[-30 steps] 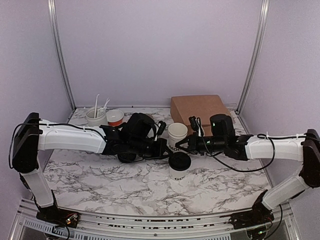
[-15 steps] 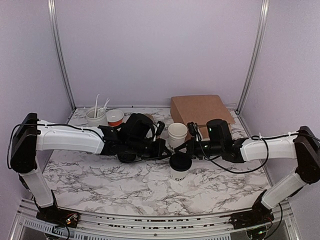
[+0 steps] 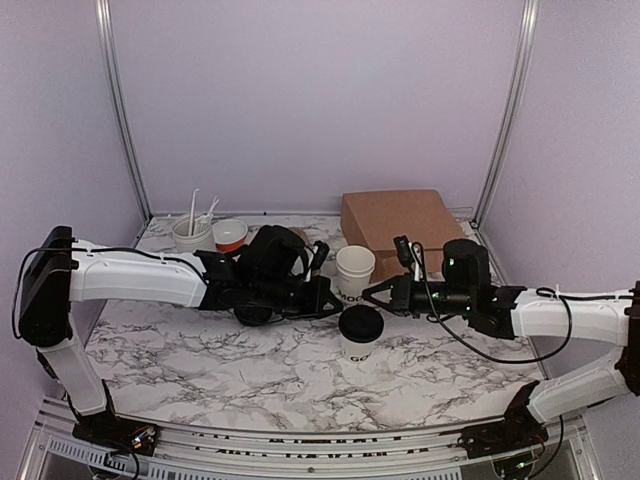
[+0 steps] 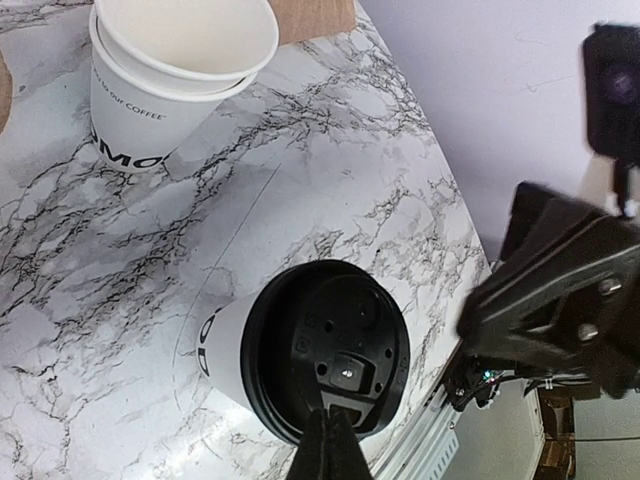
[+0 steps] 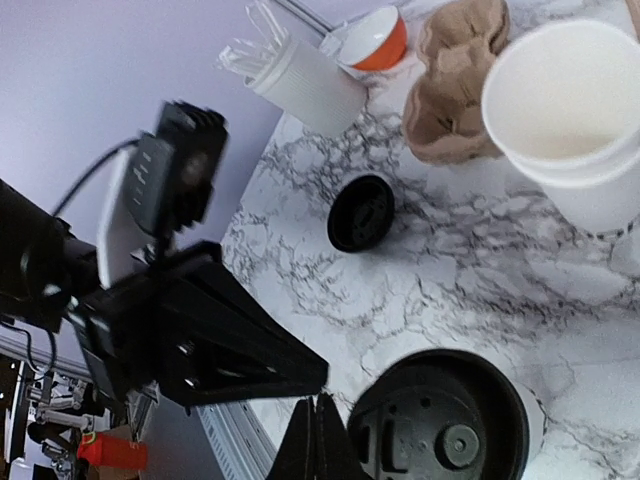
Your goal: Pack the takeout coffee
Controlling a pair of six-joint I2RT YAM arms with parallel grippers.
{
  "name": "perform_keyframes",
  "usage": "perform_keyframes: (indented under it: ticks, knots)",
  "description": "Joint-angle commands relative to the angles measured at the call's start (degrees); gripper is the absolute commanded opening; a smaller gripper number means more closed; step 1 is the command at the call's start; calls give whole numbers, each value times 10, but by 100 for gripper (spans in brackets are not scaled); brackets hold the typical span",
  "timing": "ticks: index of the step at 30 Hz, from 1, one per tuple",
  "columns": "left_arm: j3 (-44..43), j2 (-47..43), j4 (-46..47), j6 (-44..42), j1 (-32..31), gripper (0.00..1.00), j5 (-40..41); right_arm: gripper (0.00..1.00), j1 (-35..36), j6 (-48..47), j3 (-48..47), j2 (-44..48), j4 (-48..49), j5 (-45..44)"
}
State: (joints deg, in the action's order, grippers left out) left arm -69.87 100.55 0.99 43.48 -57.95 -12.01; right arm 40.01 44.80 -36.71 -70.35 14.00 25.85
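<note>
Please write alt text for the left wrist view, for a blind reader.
The takeout coffee, a white cup with a black dome lid, stands on the marble table, seen from above. The shut left gripper points at the lid's rim from the bottom edge; stacked lidless cups stand at top left, the right gripper at right.

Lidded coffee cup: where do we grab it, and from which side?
Grip the cup by its paper wall just under the lid, coming in level from the right. It stands upright with that side free; the domed lid could pop off if pinched, and the open cups crowd its far side.
</note>
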Motion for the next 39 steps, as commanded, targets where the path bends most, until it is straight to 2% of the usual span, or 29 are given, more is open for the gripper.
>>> perform_keyframes:
  ticks: [1,5,20,22,25,27,32,39]
  knots:
    - [5,-19,5,1,2,0,-10,0,5,50,97,-28,79,30]
    - [-6,-14,14,6,1,0,-27,0,6,65,118,-60,115,42]
    - [-7,-31,153,90,0,0,-134,0,5,31,67,-39,40,16]
    - [21,-16,198,121,10,0,-152,0,5,30,66,-38,36,13]
    - [93,21,345,207,32,0,-194,0,2,33,71,-35,32,5]
    - [118,55,386,230,39,0,-205,0,1,37,75,-34,33,3]
    - [136,108,385,246,40,0,-206,0,-4,36,74,-32,26,4]
    - [128,80,341,228,40,0,-182,0,-9,21,45,-20,9,11]
